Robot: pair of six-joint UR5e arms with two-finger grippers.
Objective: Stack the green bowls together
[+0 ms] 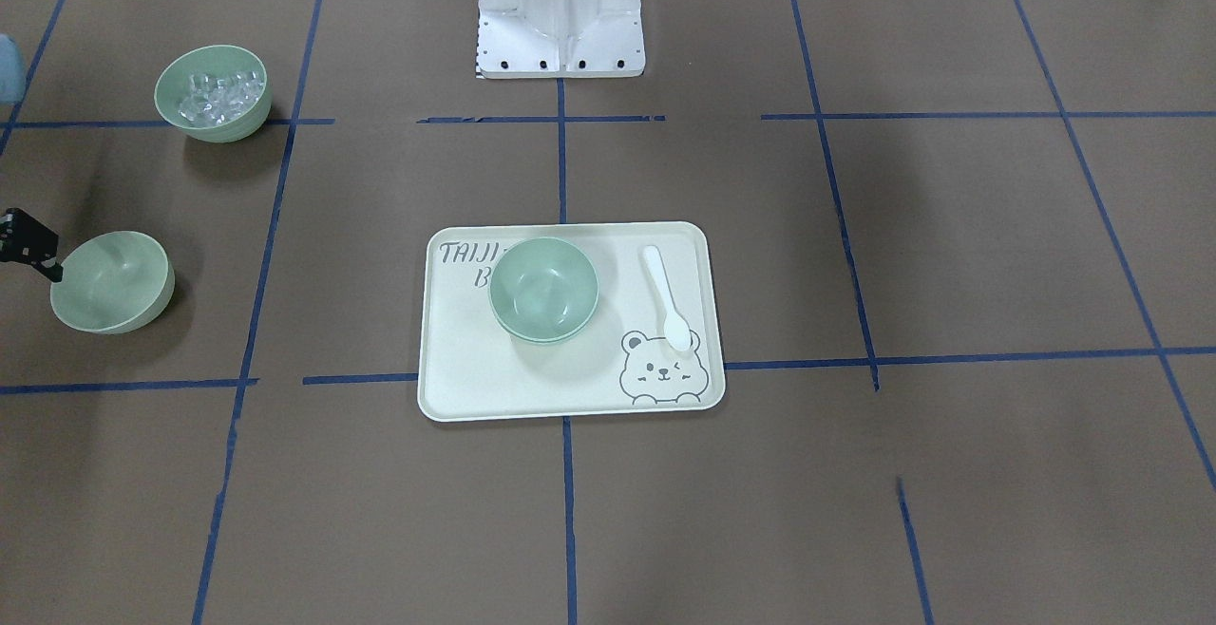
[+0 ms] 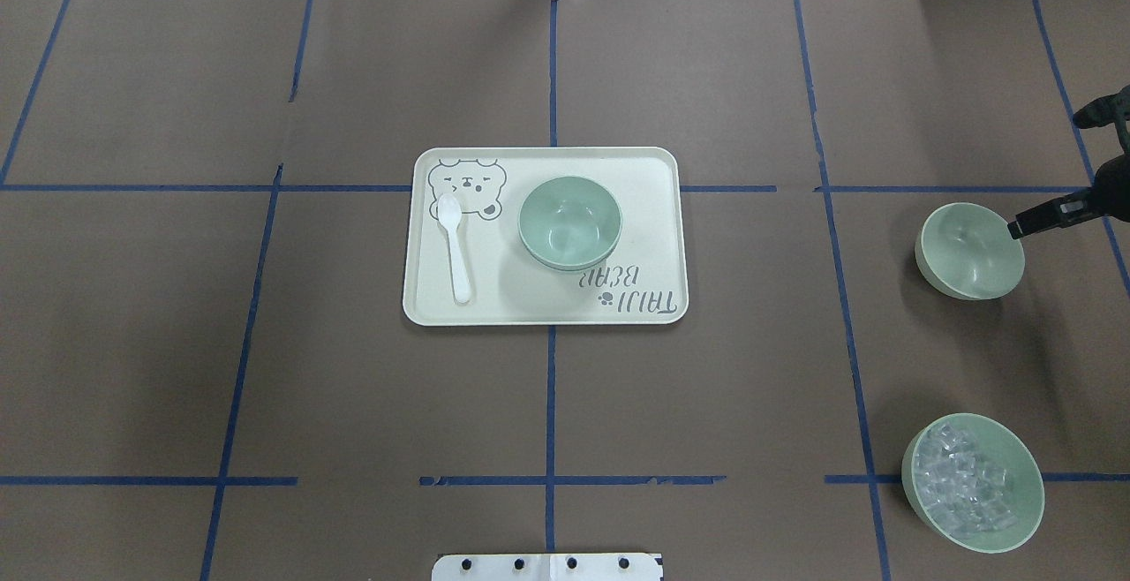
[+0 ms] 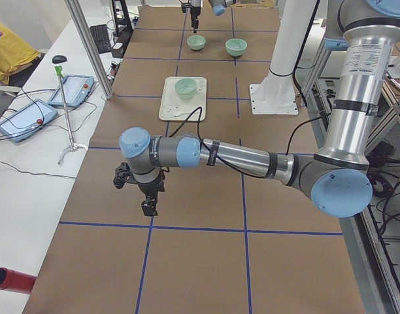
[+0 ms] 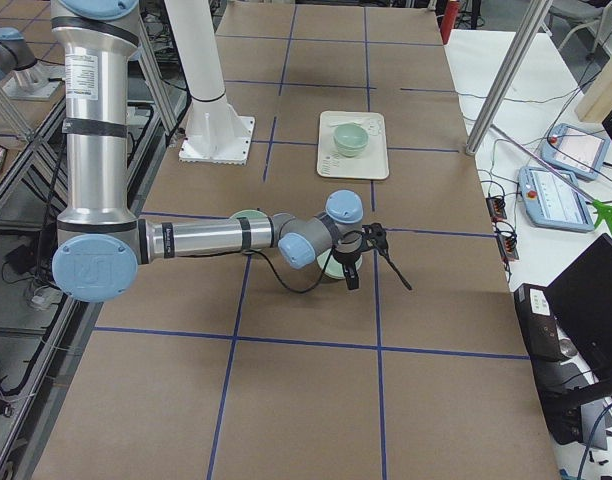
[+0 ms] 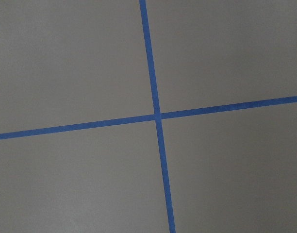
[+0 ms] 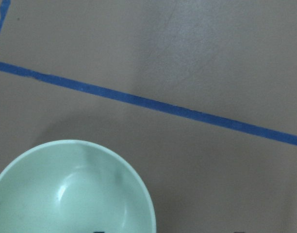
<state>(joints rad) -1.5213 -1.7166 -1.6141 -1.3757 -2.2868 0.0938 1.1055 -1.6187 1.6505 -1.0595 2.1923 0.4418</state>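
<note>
Two plain green bowls (image 2: 570, 223) sit nested on the cream tray (image 2: 424, 298) at the table's middle; they also show in the front view (image 1: 543, 291). A third plain green bowl (image 2: 969, 250) stands alone on the table at the overhead view's right, also visible in the front view (image 1: 112, 281) and the right wrist view (image 6: 73, 191). My right gripper (image 2: 1050, 175) is open, one fingertip (image 2: 1017, 229) at this bowl's rim, the other outside it. My left gripper (image 3: 148, 206) hovers over bare table far from the bowls; I cannot tell whether it is open or shut.
A like green bowl with ice cubes (image 2: 973, 482) stands near the robot's side on the right. A white spoon (image 2: 456, 250) lies on the tray beside the nested bowls. The robot's base plate (image 2: 547, 566) sits at the near edge.
</note>
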